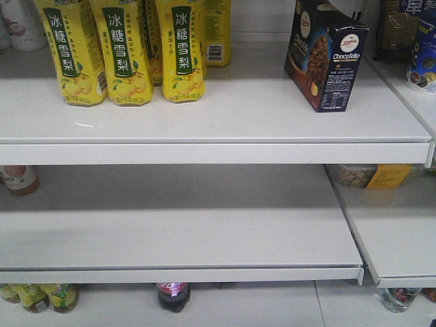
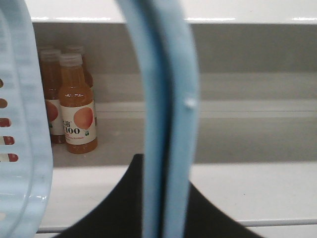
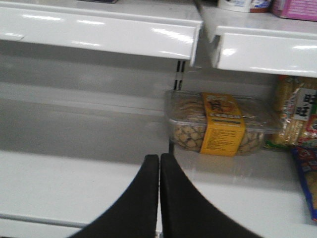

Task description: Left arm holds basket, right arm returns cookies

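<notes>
Right up against your left wrist lens, the basket [image 2: 20, 148] handle sits in the left gripper [image 2: 158, 198], pinched fast. Your right gripper [image 3: 159, 198] is closed on nothing. One cookies box [image 1: 325, 56] stands shelved beside the yellow bottles [image 1: 122, 51]; looks finished, so back away.

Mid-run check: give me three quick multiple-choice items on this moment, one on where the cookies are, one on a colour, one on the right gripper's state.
1. Where is the cookie box?
A. in the basket
B. on the top shelf, right of the yellow bottles
C. on the floor

2. What colour is the basket handle?
A. light blue
B. red
C. green

3. How are the right gripper fingers?
A. wide apart
B. clamped on the box
C. closed together, empty

Answers: 1 B, it stands on the top shelf beside the yellow bottles. 2 A, the left wrist view shows it. 3 C, the fingers meet with nothing between.
</notes>
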